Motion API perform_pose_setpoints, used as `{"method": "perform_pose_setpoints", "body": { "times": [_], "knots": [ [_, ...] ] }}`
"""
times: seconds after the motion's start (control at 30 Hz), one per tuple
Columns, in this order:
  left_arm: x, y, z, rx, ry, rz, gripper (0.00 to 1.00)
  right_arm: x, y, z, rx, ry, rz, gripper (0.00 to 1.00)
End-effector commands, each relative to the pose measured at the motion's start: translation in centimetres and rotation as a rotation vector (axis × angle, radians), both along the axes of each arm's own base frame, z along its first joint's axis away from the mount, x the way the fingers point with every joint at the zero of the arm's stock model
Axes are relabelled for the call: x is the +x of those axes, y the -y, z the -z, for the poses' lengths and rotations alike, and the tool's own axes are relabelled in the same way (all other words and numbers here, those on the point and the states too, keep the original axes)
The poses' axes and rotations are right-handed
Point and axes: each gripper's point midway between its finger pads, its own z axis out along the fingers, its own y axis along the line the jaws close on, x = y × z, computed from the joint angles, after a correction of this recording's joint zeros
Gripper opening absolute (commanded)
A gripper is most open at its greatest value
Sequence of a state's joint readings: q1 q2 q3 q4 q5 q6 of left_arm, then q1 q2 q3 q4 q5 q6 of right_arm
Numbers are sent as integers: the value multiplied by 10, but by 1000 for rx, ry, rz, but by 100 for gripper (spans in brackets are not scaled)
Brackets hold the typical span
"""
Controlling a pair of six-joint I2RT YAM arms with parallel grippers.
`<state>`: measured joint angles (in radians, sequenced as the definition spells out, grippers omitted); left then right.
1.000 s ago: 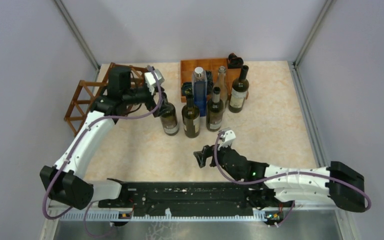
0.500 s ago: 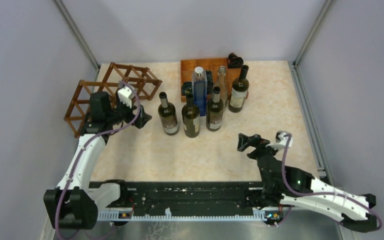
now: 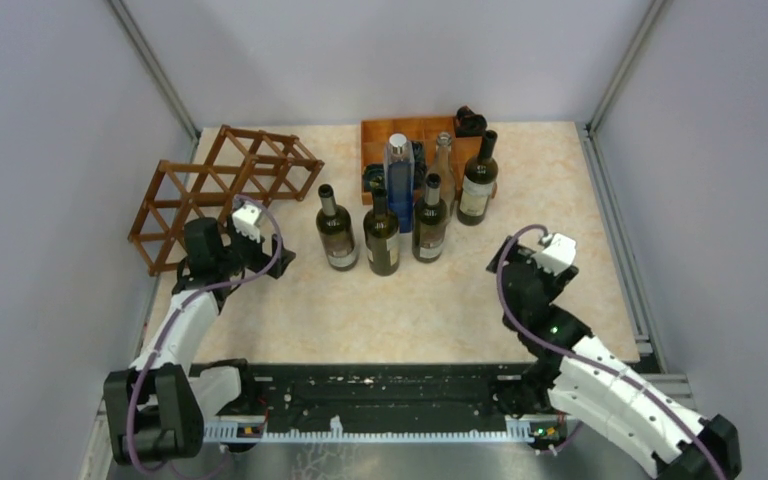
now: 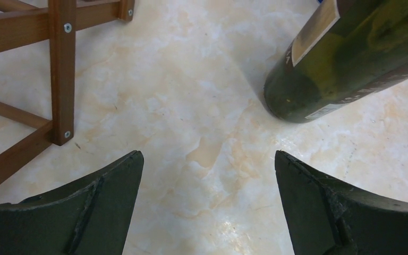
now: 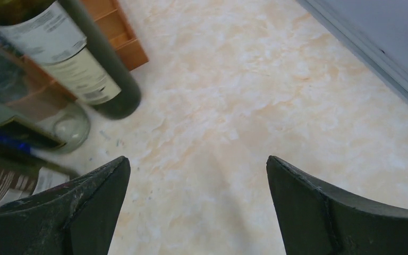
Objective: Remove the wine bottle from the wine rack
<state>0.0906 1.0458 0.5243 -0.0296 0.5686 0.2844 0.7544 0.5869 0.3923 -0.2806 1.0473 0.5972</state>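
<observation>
With the left gripper and right gripper spread apart and empty, the wine bottle right of the seemingly empty wine rack could be toppled by a careless swing.

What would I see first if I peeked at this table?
First you'd spot the crowd of dark bottles standing upright in the middle of the table, with one tall blue bottle poking up among them. To their left sits the reddish-brown wine rack, with no bottle showing in its diamond holes. The left end effector and right end effector are both open and hold nothing.
</observation>
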Motion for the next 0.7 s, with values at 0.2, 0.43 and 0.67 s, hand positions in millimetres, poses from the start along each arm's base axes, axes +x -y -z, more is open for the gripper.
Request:
{"method": "perform_pose_setpoints", "body": {
  "times": [0.2,0.43,0.67],
  "knots": [
    [27,-6,0,-32,135,-31,99,54,55,3,-17,79,164,99],
    [40,-6,22,-87,110,-56,99,69,78,10,-152,64,276,99],
    [40,-2,23,-86,214,-27,99,73,89,24,-142,114,251,99]
  ]
}}
